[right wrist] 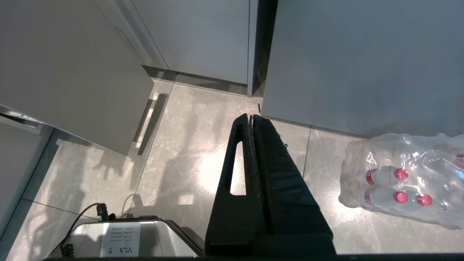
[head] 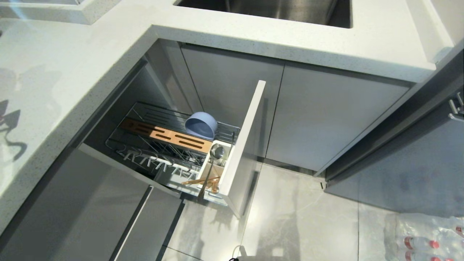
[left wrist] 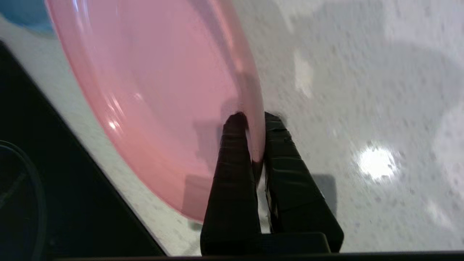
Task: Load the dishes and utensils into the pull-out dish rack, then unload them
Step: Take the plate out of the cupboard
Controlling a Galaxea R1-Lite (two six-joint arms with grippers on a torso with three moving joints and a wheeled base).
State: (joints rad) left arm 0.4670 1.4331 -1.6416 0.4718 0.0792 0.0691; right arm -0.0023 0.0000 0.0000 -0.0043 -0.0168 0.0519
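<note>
Rack (head: 203,156): 1 bowl (head: 201,125), spoon (head: 216,152), chopsticks (head: 201,180) in | my left claw (left wrist: 250,134) pinches pink plate (left wrist: 159,98) above bench (left wrist: 362,90), unracked | right claw (right wrist: 251,119) closed, empty | unloading remains

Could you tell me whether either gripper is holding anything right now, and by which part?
The left gripper pinches the pink plate by its rim; the right gripper holds nothing.

In the pull-out dish rack (head: 242,145), the bowl (head: 201,125) sits behind the cutlery holder (head: 214,170), which holds spoon (head: 216,152) and chopsticks (head: 201,180).
</note>
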